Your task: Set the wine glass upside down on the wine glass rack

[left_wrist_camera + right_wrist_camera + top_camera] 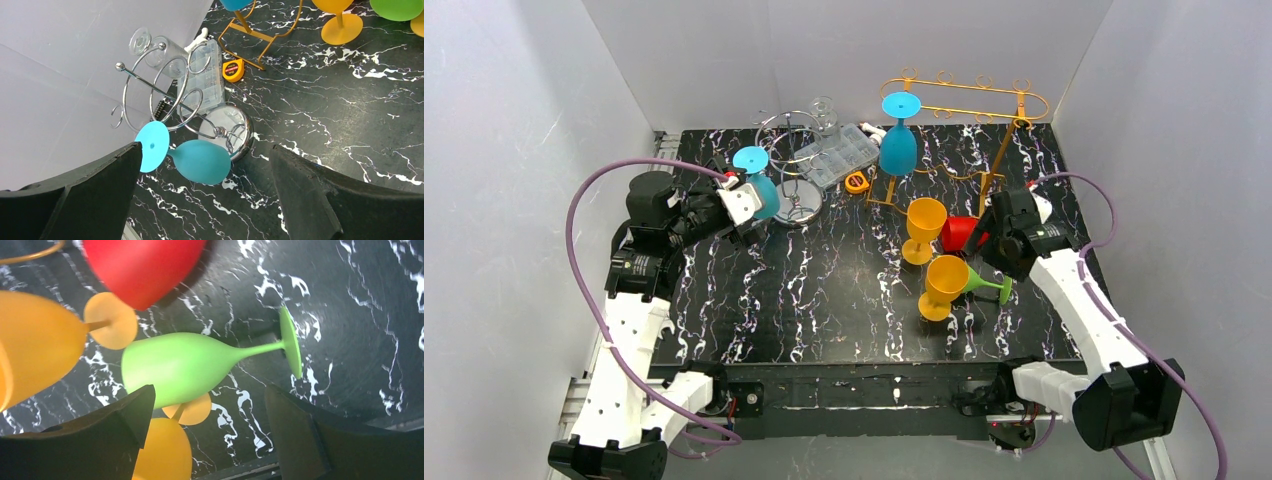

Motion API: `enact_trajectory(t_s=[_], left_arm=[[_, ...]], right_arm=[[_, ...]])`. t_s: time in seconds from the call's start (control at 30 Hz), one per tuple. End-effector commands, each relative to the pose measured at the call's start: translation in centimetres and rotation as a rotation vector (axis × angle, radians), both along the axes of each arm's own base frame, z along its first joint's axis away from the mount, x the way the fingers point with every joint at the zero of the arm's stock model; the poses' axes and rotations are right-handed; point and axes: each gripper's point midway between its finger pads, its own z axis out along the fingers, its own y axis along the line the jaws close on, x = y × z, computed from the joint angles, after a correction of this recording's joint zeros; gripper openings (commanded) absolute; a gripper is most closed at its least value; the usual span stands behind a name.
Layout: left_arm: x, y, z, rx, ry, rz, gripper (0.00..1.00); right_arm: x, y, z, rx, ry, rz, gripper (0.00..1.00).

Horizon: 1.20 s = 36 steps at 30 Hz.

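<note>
A teal wine glass hangs tilted, foot caught in the chrome wire rack. My left gripper is open just short of its bowl, touching nothing; from above it sits right against that teal glass. A blue glass hangs upside down from the gold rack. A green glass lies on its side, its bowl just beyond my open right gripper, which holds nothing. Beside it are a red glass and two orange glasses.
A clear plastic box and a yellow tape measure lie at the back between the racks, and a clear glass hangs upside down from the chrome rack. White walls close in the black marbled table on three sides.
</note>
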Motion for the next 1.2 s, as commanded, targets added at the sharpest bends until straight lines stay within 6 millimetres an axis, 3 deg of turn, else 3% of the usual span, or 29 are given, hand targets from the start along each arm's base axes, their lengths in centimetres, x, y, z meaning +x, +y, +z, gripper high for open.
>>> enact_trajectory(t_s=[0.0, 0.17, 0.4, 0.5, 0.67, 0.9, 1.17], left_arm=[[-0.8, -0.3, 0.5, -0.003, -0.011, -0.024, 0.98], [-0.7, -0.4, 0.5, -0.007, -0.007, -0.033, 0.98], [-0.8, -0.5, 0.7, -0.010, -0.010, -0.035, 0.98], [-0.8, -0.3, 0.7, -0.003, -0.014, -0.030, 0.98], [-0.9, -0.3, 0.6, -0.003, -0.011, -0.030, 0.98], [-0.9, -0.3, 0.5, 0.003, -0.011, -0.028, 0.98], [-0.9, -0.3, 0.5, 0.005, -0.010, -0.033, 0.98]], right_arm=[[-0.9, -1.3, -1.3, 0.042, 0.029, -0.243, 0.93], [-1.5, -2.2, -2.3, 0.105, -0.057, -0.403, 0.98], [-2.2, -2.0, -7.1, 0.165, -0.022, -0.517, 0.89], [-1.9, -2.4, -8.2, 0.155, -0.014, -0.566, 0.88], [-0.1, -3.0, -8.4, 0.199, -0.127, -0.651, 0.78], [0.6, -3.3, -9.5, 0.206, -0.115, -0.696, 0.77], [0.8, -5.0, -8.3, 0.153, -0.192, -0.723, 0.67]])
